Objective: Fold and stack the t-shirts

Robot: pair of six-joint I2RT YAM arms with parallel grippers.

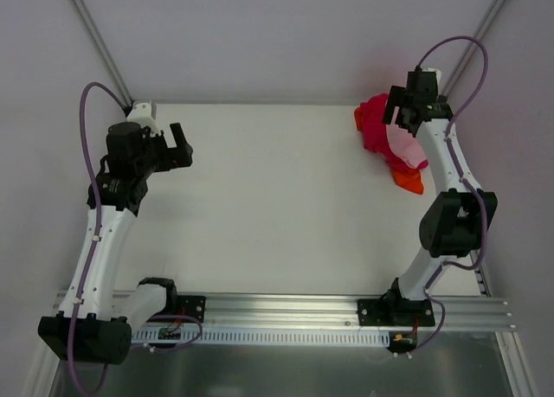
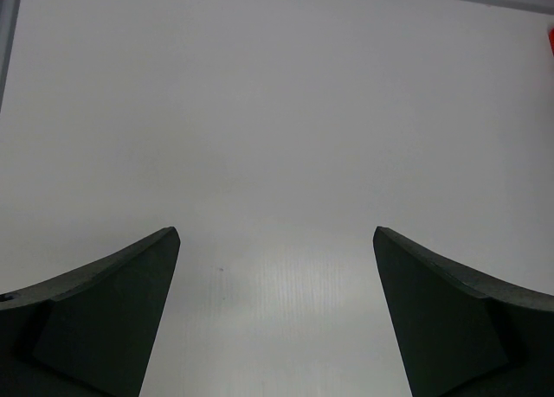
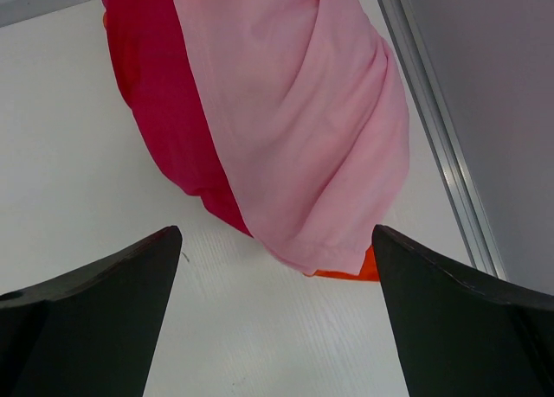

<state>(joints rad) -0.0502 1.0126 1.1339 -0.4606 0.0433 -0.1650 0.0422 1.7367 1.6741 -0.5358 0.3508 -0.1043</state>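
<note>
T-shirts [image 1: 378, 129] heaped at far-right corner of table [image 1: 277, 207], partly hidden by R arm.
Orange tee [image 3: 348, 268] mostly buried; pink tee [image 3: 303, 137] draped over magenta tee [image 3: 164, 112]. L gripper [image 2: 277, 237] & R gripper [image 3: 277, 241] spread wide, holding nothing.

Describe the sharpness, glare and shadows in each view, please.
Top external: even light, sharp, hardly any shadow on the table. Left wrist: a faint sheen on the table between dark, soft-edged fingers. Right wrist: the light pink t-shirt is sharp, its folds gently shaded.
</note>
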